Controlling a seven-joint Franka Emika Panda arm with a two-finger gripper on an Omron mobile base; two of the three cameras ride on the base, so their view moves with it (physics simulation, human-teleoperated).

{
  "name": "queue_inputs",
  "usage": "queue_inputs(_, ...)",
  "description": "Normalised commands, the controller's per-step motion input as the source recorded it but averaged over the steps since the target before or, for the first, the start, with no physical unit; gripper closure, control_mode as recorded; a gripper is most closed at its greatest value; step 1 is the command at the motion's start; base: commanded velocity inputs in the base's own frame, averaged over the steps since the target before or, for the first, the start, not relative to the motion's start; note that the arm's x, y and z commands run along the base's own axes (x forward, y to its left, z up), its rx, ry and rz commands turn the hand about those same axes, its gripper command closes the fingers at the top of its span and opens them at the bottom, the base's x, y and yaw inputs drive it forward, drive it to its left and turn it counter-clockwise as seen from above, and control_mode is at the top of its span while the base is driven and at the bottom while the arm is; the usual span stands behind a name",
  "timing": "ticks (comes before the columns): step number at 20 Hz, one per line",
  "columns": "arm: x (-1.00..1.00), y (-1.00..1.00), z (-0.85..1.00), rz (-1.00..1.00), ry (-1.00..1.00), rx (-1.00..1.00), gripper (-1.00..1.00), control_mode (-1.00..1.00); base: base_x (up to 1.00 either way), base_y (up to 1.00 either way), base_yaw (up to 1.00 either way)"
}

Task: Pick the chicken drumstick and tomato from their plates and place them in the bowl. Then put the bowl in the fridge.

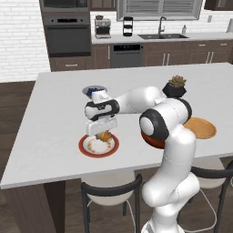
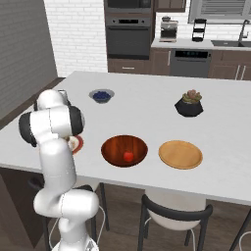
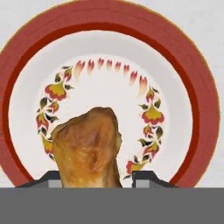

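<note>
Chicken drumstick point(image 3: 89, 148): one, golden-brown, lying on the white plate point(image 3: 109, 78) with the red-brown rim, near the left front of the bench point(image 1: 54, 136); in the hand view it is sitting directly between the two dark fingertips point(image 3: 146, 177), its long axis running away from the tool toward the plate's centre.
Tool point(image 1: 103, 134): reaching down over the rimmed plate in the left base view; the jaws are flanking the drumstick on both sides, but whether they are already pinching it or standing just off it, the frames are not settling.
Key relation: the drumstick is lying straight ahead of the tool, lengthwise between the jaws, so the jaws are bracketing its narrow width; judged from this, a squeeze and a lift are the coming move.
Bowl point(image 2: 124, 149): one, dark reddish-brown, sitting to the right of the rimmed plate at the front edge of the bench.
Tomato point(image 2: 128, 156): one, red, already resting inside the bowl.
Wooden plate point(image 2: 180, 154): one, plain tan, lying bare just right of the bowl.
Plates, counted: two.
Other items: one small grey bowl of blueberries point(image 2: 101, 95) and one black plant pot point(image 2: 189, 106), both standing farther back.
Progress, judged: the tomato half is looking done; drumstick transfer and fridge step are remaining.
</note>
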Motion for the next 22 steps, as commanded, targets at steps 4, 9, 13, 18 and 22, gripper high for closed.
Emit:
queue_inputs(4,-0.20,-0.95,0.63,-0.13,0.00,0.01,1.00,-1.00,0.00,0.00,0.00)
queue_inputs(9,-0.38,-1.00,0.48,-0.13,0.00,0.03,1.00,-1.00,0.00,0.00,0.00)
queue_inputs(13,-0.51,-1.00,0.27,-0.14,-0.06,0.05,1.00,-1.00,0.00,0.00,0.00)
queue_inputs(18,-0.34,-1.00,0.16,-0.12,-0.11,0.03,1.00,-1.00,0.00,0.00,0.00)
queue_inputs(22,-0.18,-1.00,0.21,-0.06,-0.08,0.00,1.00,-1.00,0.00,0.00,0.00)
